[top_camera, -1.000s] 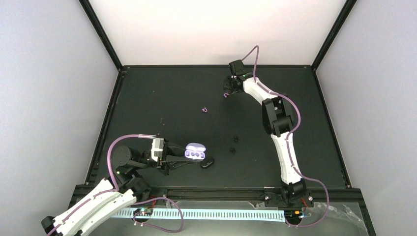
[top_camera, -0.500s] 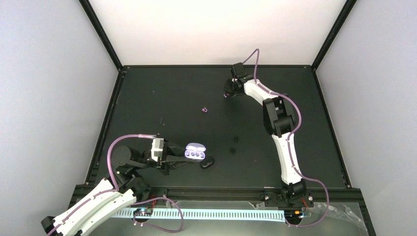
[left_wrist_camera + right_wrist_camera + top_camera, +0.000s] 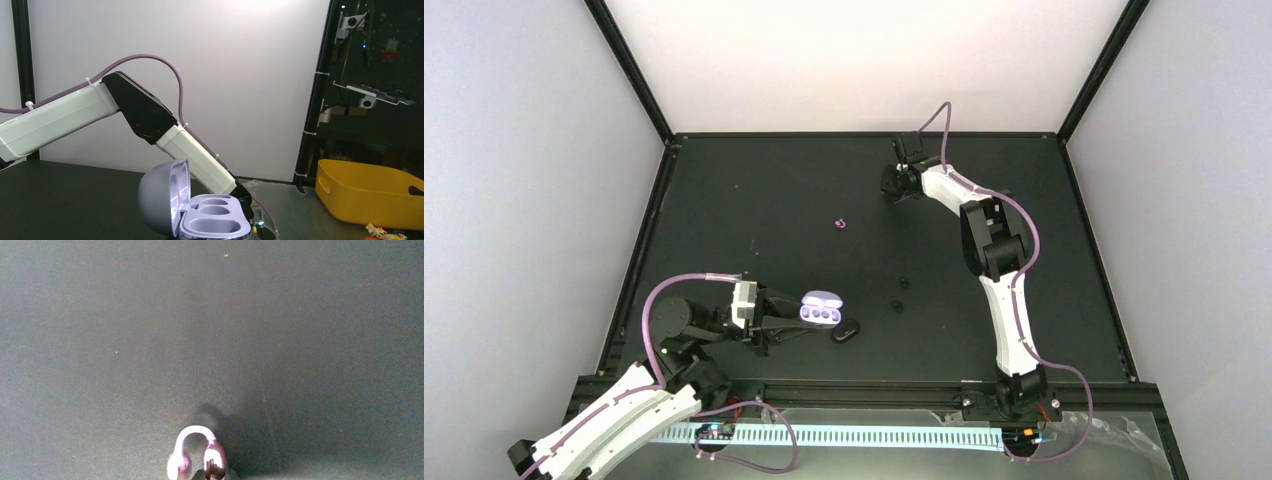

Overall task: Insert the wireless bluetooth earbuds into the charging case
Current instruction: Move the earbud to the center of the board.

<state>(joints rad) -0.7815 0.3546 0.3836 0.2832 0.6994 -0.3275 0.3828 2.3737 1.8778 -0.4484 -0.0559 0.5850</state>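
Nothing is seated yet, by my reading. Nearest the bases, the left gripper (image 3: 792,320) is clamped on the open lilac charging case (image 3: 195,212), whose three wells show empty in the left wrist view. A black oval case (image 3: 847,329) lies just beside it. Two small black earbuds (image 3: 903,283) sit loose farther out, and one pinkish-purple earbud (image 3: 840,223) lies mid-table. At the far edge the right gripper (image 3: 890,188) is down over the second pinkish-purple earbud (image 3: 196,455); I cannot tell whether its jaws have closed on it.
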